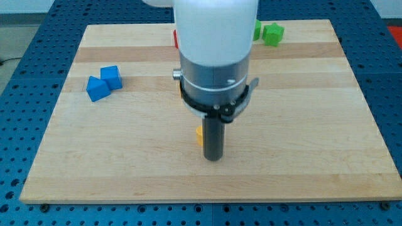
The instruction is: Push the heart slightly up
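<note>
My tip [213, 158] rests on the wooden board [301, 125] a little below its middle. A yellow block [198, 135] peeks out just to the left of the rod, touching or almost touching it; most of it is hidden, so I cannot make out its shape. A red block [176, 39] shows as a sliver at the view's top, mostly hidden behind the arm; its shape cannot be made out either. No heart shape is plainly visible.
Two blue blocks, one [97, 88] and the other [111, 76], sit together at the left. A green block [272, 34] lies at the top right, with another green bit [257, 29] beside the arm. The arm's body [215, 56] covers the board's upper middle.
</note>
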`<state>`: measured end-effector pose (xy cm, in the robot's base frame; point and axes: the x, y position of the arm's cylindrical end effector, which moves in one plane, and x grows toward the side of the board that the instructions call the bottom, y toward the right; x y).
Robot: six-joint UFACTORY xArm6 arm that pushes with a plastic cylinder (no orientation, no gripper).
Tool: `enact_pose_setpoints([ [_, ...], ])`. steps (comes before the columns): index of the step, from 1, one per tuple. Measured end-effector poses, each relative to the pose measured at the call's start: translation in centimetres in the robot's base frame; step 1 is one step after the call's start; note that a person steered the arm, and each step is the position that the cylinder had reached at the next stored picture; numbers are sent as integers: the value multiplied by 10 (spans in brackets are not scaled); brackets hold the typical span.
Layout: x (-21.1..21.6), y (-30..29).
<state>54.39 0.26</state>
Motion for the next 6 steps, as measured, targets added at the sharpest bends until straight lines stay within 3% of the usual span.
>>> enact_pose_setpoints([
  [3, -17, -33],
  [4, -42, -34],
  [6, -20, 5],
])
